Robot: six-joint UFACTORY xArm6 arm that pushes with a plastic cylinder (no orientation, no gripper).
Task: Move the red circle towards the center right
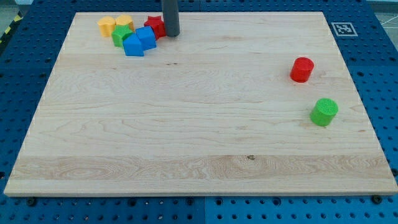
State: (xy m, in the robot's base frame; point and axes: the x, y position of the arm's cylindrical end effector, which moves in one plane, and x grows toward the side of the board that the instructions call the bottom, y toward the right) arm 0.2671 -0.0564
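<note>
The red circle [302, 69] stands on the wooden board [199, 143] at the view's right, a little above mid-height. A green circle [324, 112] stands just below and right of it. My tip [171, 34] is at the view's top, left of centre, far from the red circle. It sits right next to a red star-shaped block [155, 26], on that block's right side.
A cluster lies at the top left: two yellow blocks [107, 25] [125, 22], a green block [120, 35] and two blue blocks [133, 45] [147, 37]. A printed marker tag [343, 28] is off the board's top right corner.
</note>
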